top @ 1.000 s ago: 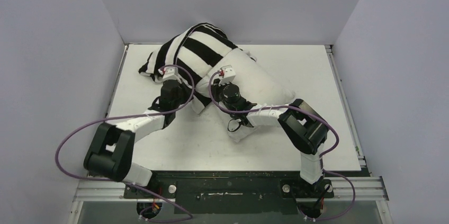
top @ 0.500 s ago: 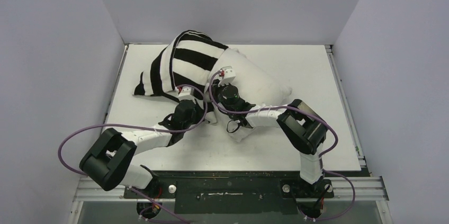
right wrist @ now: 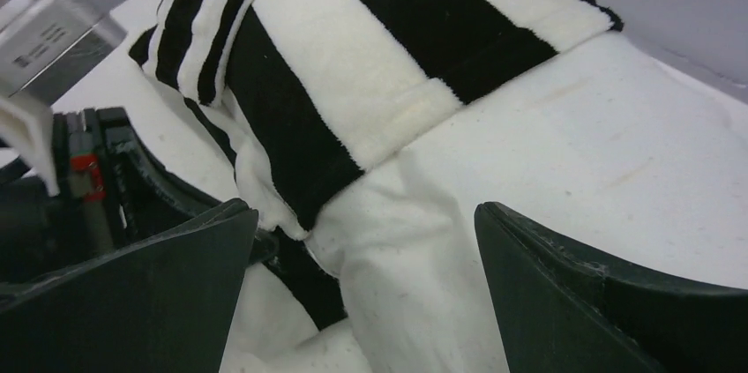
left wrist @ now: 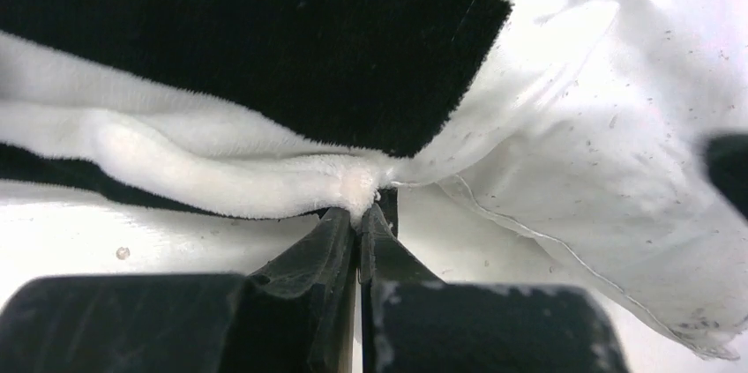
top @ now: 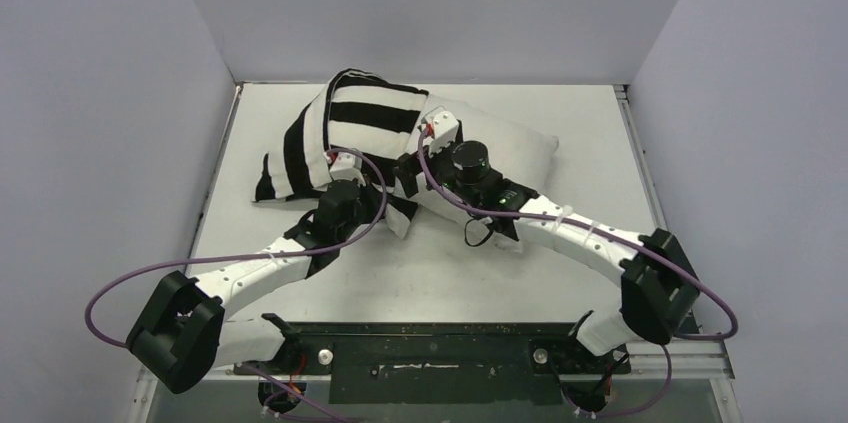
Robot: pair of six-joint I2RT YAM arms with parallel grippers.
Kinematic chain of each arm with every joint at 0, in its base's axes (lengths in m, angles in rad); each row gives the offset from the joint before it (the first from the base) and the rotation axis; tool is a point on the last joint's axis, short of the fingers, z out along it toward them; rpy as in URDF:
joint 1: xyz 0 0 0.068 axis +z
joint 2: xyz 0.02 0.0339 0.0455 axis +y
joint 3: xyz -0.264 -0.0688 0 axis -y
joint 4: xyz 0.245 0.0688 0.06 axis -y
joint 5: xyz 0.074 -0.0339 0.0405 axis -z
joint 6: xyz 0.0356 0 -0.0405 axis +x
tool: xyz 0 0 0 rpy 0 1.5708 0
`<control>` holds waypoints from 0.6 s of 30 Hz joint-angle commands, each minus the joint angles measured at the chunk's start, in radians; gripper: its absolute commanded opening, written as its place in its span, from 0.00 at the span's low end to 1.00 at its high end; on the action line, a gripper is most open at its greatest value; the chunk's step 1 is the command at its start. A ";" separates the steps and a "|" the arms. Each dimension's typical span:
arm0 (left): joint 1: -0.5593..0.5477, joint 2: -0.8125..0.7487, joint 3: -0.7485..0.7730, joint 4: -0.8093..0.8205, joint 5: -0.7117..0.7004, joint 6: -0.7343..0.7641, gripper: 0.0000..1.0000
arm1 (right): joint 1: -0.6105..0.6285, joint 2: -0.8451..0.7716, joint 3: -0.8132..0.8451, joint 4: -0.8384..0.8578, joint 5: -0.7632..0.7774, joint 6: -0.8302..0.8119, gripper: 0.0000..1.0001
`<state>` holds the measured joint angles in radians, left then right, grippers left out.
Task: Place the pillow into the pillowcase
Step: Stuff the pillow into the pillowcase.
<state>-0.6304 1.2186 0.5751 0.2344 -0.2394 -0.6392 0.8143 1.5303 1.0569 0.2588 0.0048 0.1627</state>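
Note:
The black-and-white striped pillowcase [top: 350, 128] lies at the back left of the table and covers the left end of the off-white pillow [top: 515, 148]. My left gripper [top: 392, 205] is shut on the pillowcase's white hem [left wrist: 353, 183], with a fold of it pinched between the fingertips [left wrist: 340, 227]. My right gripper [top: 408, 175] hovers open over the pillow beside the case's edge. In the right wrist view its jaws [right wrist: 363, 214] stand wide apart with bare pillow [right wrist: 573, 152] between them, gripping nothing. The striped pillowcase [right wrist: 353, 64] lies just beyond them.
The white table [top: 560, 263] is walled by grey panels on three sides. Both arms reach in from the near edge, trailing purple cables [top: 120, 288]. The left wrist camera [right wrist: 53, 38] sits close to the right gripper's left finger.
My right gripper has opened and let go of the pillow, and its arm has stretched out. The left arm pulled the pillowcase hem rightward. The pillow's right end now lies further back.

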 commanded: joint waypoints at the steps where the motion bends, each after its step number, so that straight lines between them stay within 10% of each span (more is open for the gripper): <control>1: -0.009 -0.030 0.046 0.035 0.029 -0.003 0.00 | 0.038 -0.104 -0.029 -0.246 -0.049 -0.301 1.00; 14: -0.012 -0.045 0.048 0.066 0.053 -0.056 0.00 | 0.067 -0.063 -0.188 -0.156 0.195 -0.611 0.93; 16: -0.012 -0.057 0.068 0.073 0.068 -0.066 0.00 | 0.036 -0.019 -0.135 -0.129 0.154 -0.582 0.72; 18: -0.011 -0.069 0.124 0.055 0.084 -0.062 0.00 | 0.027 0.009 -0.073 -0.102 0.116 -0.544 0.26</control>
<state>-0.6357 1.2133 0.5770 0.2180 -0.2047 -0.6743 0.8803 1.4887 0.8825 0.0372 0.1299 -0.4103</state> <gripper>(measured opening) 0.021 0.593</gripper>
